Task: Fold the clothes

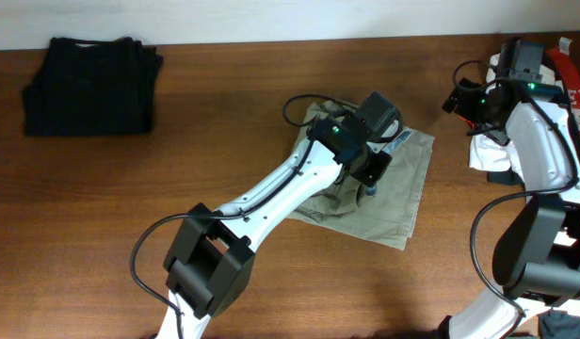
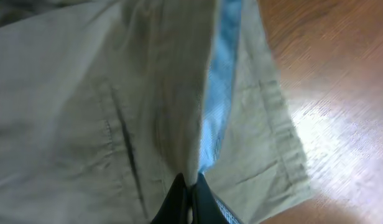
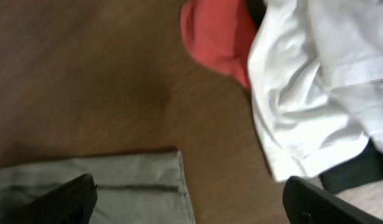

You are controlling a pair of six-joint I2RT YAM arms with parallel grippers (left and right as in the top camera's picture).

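Note:
The pale khaki-green shorts [image 1: 394, 188] lie partly folded on the table's middle. My left gripper [image 1: 373, 179] is over them and shut on a fold of the khaki cloth [image 2: 179, 124], with a light blue lining [image 2: 221, 81] showing beside the pinch. My right gripper [image 1: 464, 99] is open and empty, high near the table's right edge. Its view shows one corner of the shorts [image 3: 129, 180] between its fingers [image 3: 191, 202], below it.
A black folded garment [image 1: 92, 85] lies at the far left. A heap of white [image 1: 539, 122] and red [image 1: 577, 89] garments sits at the right edge; it also shows in the right wrist view [image 3: 316, 81]. Bare wooden table [image 1: 224, 113] lies between.

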